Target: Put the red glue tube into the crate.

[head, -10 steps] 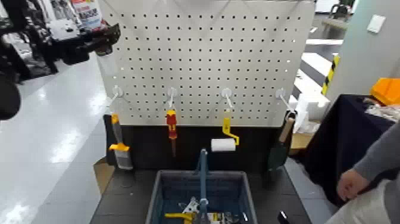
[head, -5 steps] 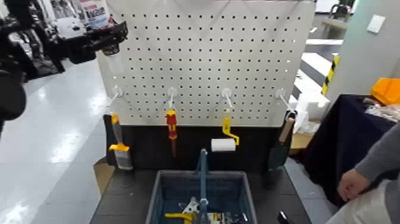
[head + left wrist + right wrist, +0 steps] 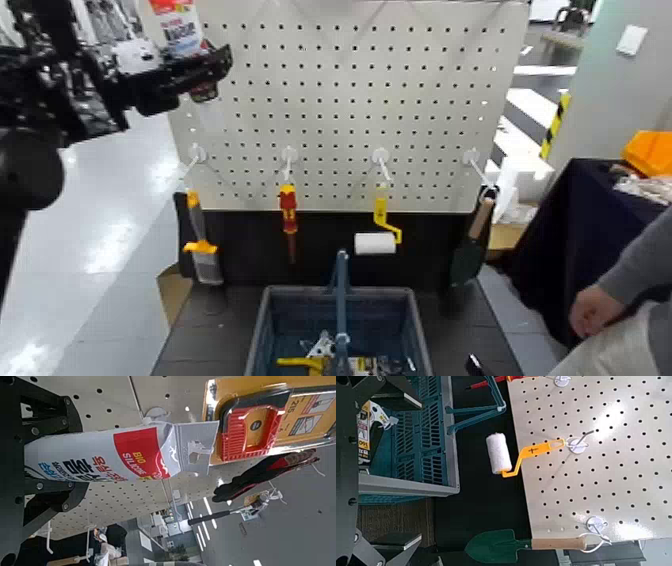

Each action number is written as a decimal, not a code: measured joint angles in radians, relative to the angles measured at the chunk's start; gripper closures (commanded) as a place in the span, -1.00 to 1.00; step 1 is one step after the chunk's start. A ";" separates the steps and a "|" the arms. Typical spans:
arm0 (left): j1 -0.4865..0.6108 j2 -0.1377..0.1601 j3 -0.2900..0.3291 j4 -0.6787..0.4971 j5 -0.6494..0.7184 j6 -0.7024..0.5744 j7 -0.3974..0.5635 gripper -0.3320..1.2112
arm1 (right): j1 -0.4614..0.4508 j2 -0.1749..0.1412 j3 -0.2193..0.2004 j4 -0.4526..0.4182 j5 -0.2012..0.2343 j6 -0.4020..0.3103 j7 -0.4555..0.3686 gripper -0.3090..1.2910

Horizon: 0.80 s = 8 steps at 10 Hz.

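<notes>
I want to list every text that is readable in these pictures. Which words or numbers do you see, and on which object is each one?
"BIO SILICONE", white on the red band of the red glue tube, which the left gripper holds.
Dark print on the tube's white panel: too blurred to read.
"215" or similar on the orange pack on a hook: uncertain.
Label on the yellow-black item in the crate: unreadable.

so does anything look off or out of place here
Nothing looks spilled or damaged. The left gripper holds the red glue tube high against the pegboard, far above the crate, so it is not in yet.
</notes>
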 measured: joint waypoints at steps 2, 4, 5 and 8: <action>0.021 -0.015 -0.011 -0.005 0.026 -0.001 0.012 0.97 | 0.000 -0.002 0.001 -0.004 0.000 0.008 0.000 -0.43; 0.069 -0.041 -0.010 -0.024 0.057 0.008 0.029 0.97 | 0.000 -0.002 0.002 -0.007 0.000 0.016 0.000 -0.43; 0.091 -0.053 -0.012 -0.035 0.070 0.015 0.036 0.97 | 0.000 -0.002 0.002 -0.008 0.000 0.019 0.000 -0.43; 0.152 -0.084 -0.019 -0.046 0.099 0.027 0.048 0.97 | -0.002 -0.005 0.002 -0.009 0.000 0.027 0.000 -0.43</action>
